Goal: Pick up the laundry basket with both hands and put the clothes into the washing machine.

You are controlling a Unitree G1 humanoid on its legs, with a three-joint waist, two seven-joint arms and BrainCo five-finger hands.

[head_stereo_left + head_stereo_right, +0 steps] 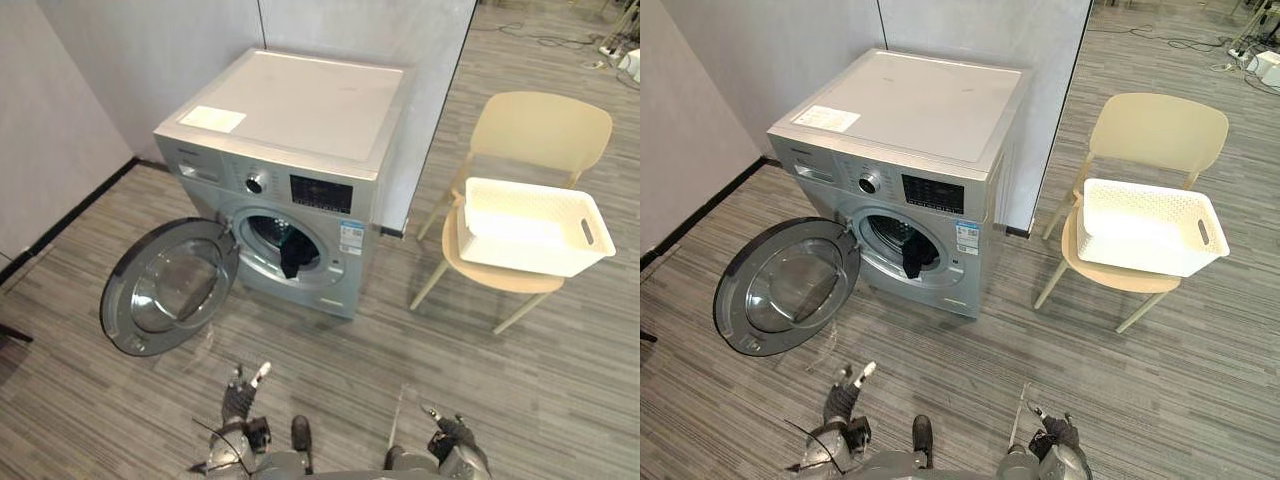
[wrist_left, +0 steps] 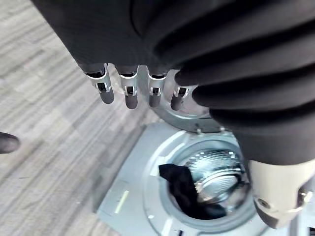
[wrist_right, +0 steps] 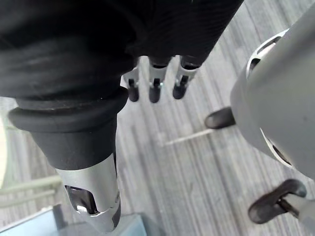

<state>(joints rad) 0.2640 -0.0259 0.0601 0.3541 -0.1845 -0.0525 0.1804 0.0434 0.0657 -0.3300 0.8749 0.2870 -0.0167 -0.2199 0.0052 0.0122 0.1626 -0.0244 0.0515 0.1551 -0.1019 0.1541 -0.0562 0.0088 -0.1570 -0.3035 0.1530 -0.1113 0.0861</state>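
Readable text: none; every print is too small to make out.
White sheet (image 1: pixel 212 119): lies on top of the washing machine (image 1: pixel 310 100), at its near left corner; faint print, illegible.
Small lettering (image 1: pixel 183 147): at the left end of the machine's control strip, above the drawer front; illegible.
Dark display panel (image 1: pixel 320 193): right of the dial (image 1: pixel 256 182); reddish marks, no figures to be read.
Blue-and-white sticker (image 1: pixel 351 238): on the machine's front, just right of the door opening; print illegible.
Pale yellow strip (image 2: pixel 121 201): on the machine's front beside the opening; whether it bears writing cannot be told.
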